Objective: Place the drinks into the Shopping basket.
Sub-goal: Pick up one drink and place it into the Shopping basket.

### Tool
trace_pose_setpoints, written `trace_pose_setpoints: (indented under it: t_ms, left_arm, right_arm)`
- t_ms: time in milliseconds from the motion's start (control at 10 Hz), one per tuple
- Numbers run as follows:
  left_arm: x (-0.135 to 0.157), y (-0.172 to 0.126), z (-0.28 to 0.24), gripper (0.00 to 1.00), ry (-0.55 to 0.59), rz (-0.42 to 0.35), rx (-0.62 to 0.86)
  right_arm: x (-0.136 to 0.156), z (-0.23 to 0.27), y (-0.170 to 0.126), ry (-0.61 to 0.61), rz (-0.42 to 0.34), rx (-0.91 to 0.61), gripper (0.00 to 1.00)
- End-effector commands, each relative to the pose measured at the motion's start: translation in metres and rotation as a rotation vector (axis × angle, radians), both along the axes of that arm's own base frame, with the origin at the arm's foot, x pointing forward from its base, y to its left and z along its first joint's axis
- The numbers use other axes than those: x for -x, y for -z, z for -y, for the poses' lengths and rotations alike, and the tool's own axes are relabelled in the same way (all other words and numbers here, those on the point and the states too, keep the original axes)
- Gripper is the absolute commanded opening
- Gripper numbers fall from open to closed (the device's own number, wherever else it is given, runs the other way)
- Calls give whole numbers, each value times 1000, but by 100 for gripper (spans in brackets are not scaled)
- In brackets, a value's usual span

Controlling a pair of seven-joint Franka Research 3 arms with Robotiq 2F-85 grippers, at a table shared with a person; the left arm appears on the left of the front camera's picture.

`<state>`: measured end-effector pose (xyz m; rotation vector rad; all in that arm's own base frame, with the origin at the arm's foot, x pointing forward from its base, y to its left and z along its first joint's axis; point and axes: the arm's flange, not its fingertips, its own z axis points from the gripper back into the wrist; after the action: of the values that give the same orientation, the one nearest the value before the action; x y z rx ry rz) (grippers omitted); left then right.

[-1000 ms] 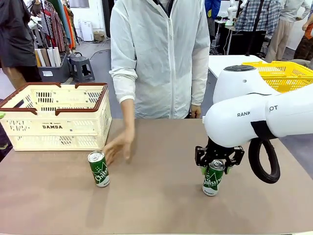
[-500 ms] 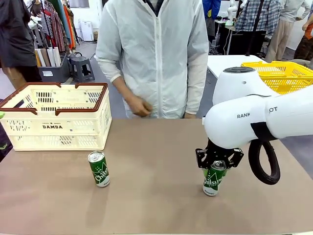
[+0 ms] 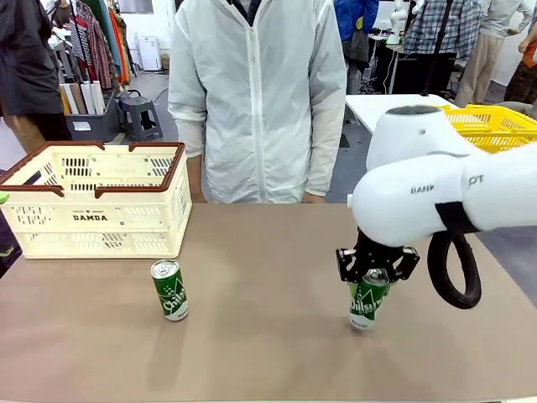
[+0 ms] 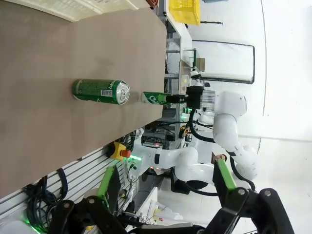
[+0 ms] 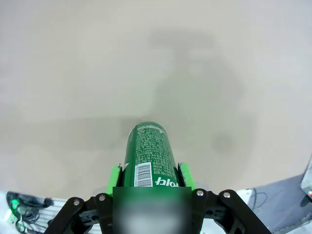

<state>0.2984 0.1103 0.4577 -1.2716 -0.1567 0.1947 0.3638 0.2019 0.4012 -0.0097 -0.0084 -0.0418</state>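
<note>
A blurred patch hid the right pincer's (image 5: 150, 179) own body, yet its pads clamped one green can (image 3: 367, 304), slightly tilted; whether it cleared the bench (image 3: 268, 361) was unclear. The left pincer (image 4: 165, 168) gaped empty. A second can (image 3: 169, 290) stood near the Shopping basket (image 3: 101, 217).

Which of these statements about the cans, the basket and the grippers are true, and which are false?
1. The right gripper is shut on a green can. True.
2. The second can lies on its side. False: it stands upright on the table.
3. The second can is inside the basket. False: it stands on the table, outside the basket.
4. The left gripper is open and empty. True.
</note>
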Motion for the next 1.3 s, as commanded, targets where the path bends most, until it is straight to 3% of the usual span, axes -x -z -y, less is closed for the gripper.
trace_pose_setpoints:
  t_ms: [0,200,500,800,1000,1100,1200]
  left_arm:
    - [0,-1,1,100,4,4,7]
    - [0,-1,1,100,4,4,7]
    - [0,-1,1,100,4,4,7]
    - [0,-1,1,100,4,4,7]
    - [0,-1,1,100,4,4,7]
    - [0,-1,1,100,4,4,7]
    - [0,-1,1,100,4,4,7]
  right_arm:
    - [-13,-33,-59,-134,28,-29,0]
    - [-39,-96,-64,-268,48,-88,0]
    - [-50,-186,-35,-421,12,-97,0]
    - [-46,-230,5,-512,-23,-27,0]
    - [-38,-237,14,-545,-40,-2,0]
    - [-40,-236,13,-543,-41,-10,10]
    - [-40,-236,14,-541,-45,-10,55]
